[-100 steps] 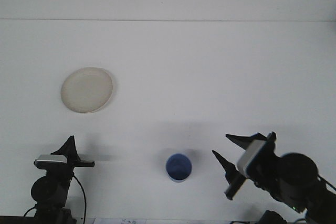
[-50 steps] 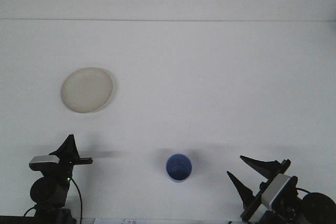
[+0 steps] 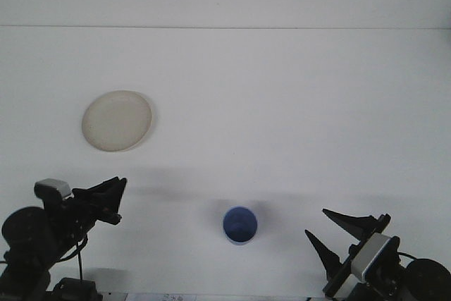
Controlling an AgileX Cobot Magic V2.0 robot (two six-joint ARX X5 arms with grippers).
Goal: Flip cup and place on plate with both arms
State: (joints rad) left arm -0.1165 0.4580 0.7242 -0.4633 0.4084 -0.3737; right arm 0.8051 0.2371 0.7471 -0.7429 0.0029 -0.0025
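- The blue cup [image 3: 240,225] stands on the white table [image 3: 282,103] at about 6 o'clock, its opening facing up toward the camera.
- The cream plate [image 3: 117,120] lies at about 10 o'clock, well apart from the cup, with bare table between them.
- The right gripper [image 3: 331,236], at about 5 o'clock, has its fingers spread apart and grips nothing.
- The left gripper [image 3: 111,199] sits at about 7 o'clock; whether its fingers are parted cannot be told.
- Neither gripper touches the cup.
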